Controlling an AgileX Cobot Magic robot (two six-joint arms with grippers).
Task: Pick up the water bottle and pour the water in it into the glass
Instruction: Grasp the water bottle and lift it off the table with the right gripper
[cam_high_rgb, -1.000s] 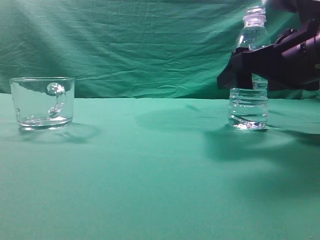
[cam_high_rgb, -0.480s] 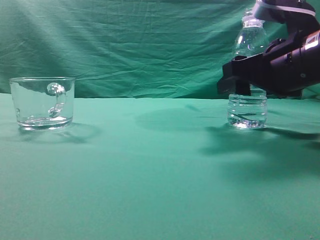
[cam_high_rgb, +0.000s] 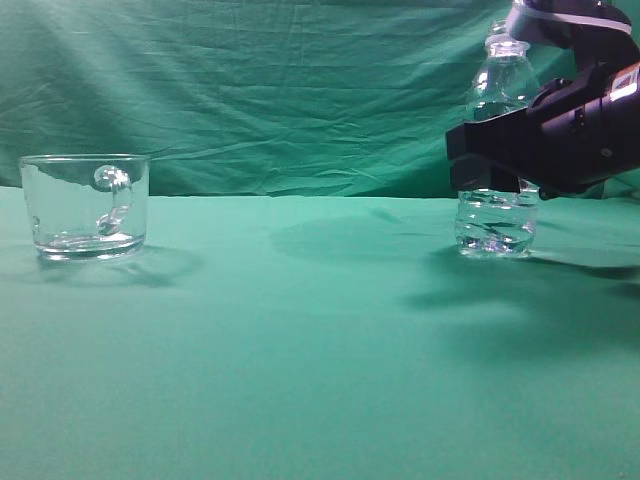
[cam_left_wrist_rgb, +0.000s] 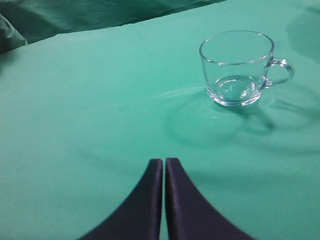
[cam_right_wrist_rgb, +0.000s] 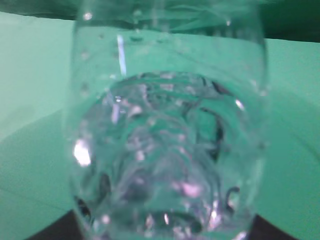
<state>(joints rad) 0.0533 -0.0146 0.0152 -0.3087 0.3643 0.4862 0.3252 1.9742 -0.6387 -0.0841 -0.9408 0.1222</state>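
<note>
The clear ribbed water bottle (cam_high_rgb: 499, 88) stands uncapped at the right on the green cloth, with water (cam_high_rgb: 496, 228) in its lower part. My right gripper (cam_high_rgb: 492, 160) is shut round its middle; its base still touches the cloth. In the right wrist view the bottle (cam_right_wrist_rgb: 165, 135) fills the frame and hides most of the jaws. The glass (cam_high_rgb: 85, 205), a clear handled mug, stands empty at the far left. It also shows in the left wrist view (cam_left_wrist_rgb: 236, 67), ahead and to the right of my left gripper (cam_left_wrist_rgb: 164, 162), which is shut and empty above the cloth.
A green cloth (cam_high_rgb: 300, 340) covers the table, and a wrinkled green backdrop (cam_high_rgb: 280, 90) hangs behind it. Nothing else stands between the glass and the bottle.
My right gripper has dropped slightly and closed in on the bottle's middle. The bottle's base has stayed in place. The glass has not moved.
</note>
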